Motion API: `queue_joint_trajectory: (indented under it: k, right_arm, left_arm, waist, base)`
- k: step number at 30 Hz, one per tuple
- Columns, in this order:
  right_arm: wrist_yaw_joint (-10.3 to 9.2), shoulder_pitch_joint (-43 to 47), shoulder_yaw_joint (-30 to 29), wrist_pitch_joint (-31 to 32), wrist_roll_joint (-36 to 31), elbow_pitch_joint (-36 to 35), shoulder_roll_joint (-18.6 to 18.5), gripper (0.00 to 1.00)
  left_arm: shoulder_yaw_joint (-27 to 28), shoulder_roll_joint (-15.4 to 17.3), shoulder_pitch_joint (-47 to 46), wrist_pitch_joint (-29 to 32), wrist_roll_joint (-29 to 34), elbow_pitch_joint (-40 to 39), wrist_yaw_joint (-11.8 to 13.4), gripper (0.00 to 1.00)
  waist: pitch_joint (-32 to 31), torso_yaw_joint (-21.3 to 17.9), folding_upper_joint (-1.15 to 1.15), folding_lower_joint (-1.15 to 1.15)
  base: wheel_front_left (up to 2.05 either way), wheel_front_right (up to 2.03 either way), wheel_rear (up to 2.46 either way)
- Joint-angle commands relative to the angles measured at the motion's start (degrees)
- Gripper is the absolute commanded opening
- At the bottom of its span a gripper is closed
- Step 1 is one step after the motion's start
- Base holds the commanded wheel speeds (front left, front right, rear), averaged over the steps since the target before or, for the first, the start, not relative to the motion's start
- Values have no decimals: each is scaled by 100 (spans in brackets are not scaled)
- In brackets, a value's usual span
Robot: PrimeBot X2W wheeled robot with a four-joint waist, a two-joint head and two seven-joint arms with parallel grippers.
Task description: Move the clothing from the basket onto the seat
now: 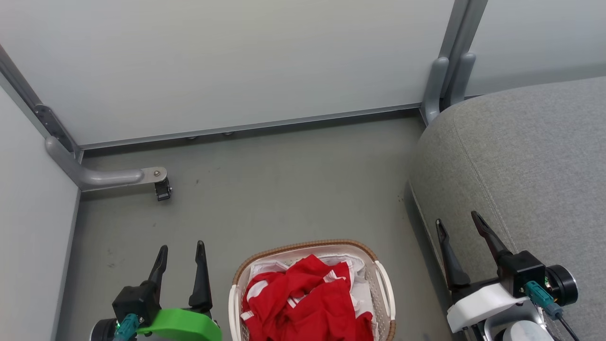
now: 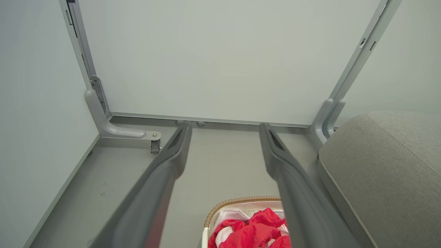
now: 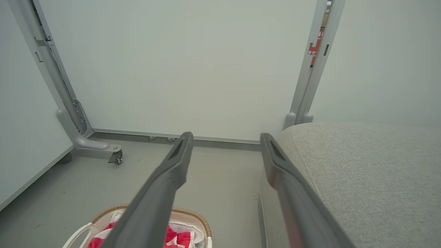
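White partition panels [image 1: 246, 61] close off the grey floor [image 1: 265, 189] along its far and left edges. The grey seat [image 1: 521, 156] takes up the floor's right side. The basket [image 1: 303, 247] stands at the floor's near edge, near the seat but apart from it, with the red clothing [image 1: 307, 298] heaped inside. The left gripper [image 1: 182, 245] hovers just left of the basket, jaws wide and empty. The right gripper [image 1: 457, 218] hangs over the seat's edge, jaws likewise wide, holding nothing. A small caster [image 1: 162, 190] sits near the far left corner.
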Motion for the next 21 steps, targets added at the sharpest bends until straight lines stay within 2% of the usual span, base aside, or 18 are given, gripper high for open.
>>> queue_joint_trajectory:
  k: [1,14,21]
  right_arm:
    - [0,28,-7,-28,-5,-13,-33,100]
    - [0,4,-22,-28,24,-13,-33,100]
    - [0,-140,-47,-28,31,-108,-33,100]
  left_arm:
    - [8,40,56,-22,23,13,17,100]
    - [10,39,46,-22,11,12,-6,100]
    - [-119,39,-190,-21,30,-62,-63,100]
  waist:
    - [1,-1,0,0]
    - [32,-6,0,0]
    - [313,-59,0,0]
  base:
    - [0,0,0]
    - [0,0,0]
    - [0,0,0]
